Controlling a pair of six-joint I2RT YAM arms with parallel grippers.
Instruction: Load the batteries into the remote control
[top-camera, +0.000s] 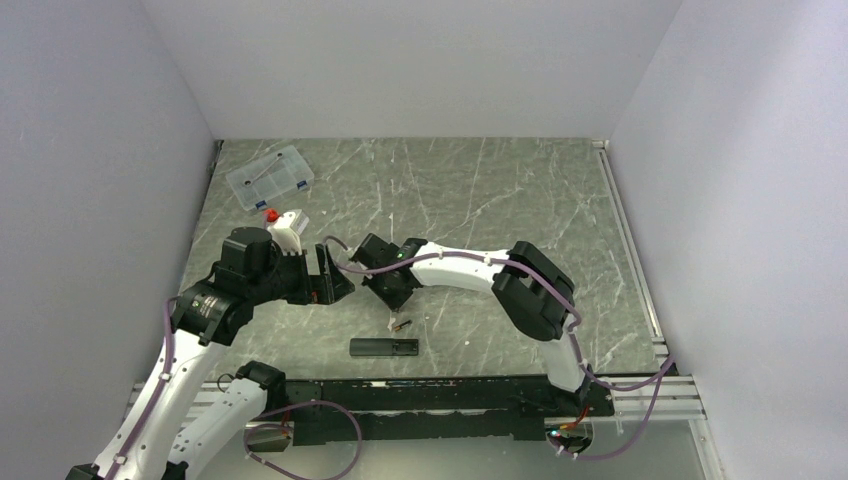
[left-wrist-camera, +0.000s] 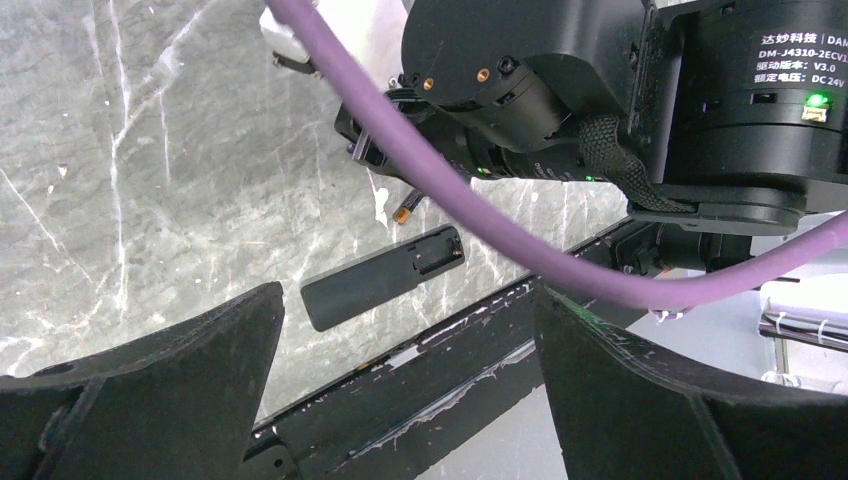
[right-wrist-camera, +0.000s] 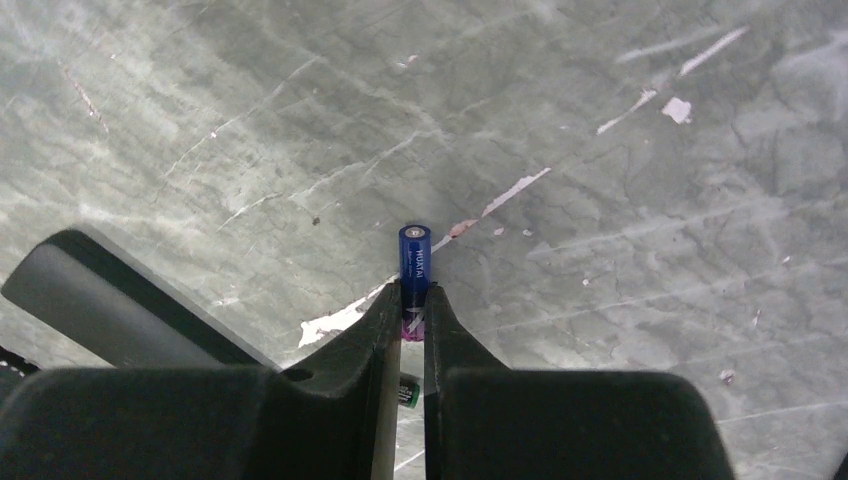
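- Two hands, split roles: the left hand (left-wrist-camera: 407, 295) hangs wide open and empty, seemingly waiting to steady.
- The remote control (left-wrist-camera: 382, 277), a slim black bar, lies flat on the tabletop (left-wrist-camera: 120, 180), with the gold-tipped battery (left-wrist-camera: 404, 211) just beyond.
- The right hand (right-wrist-camera: 413, 300) pinches the blue battery (right-wrist-camera: 414, 255) by one end, leaving its length free for seating.

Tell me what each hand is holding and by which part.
The right hand pinches the blue battery by one end, most of it sticking out. The left hand is open, holding nothing.
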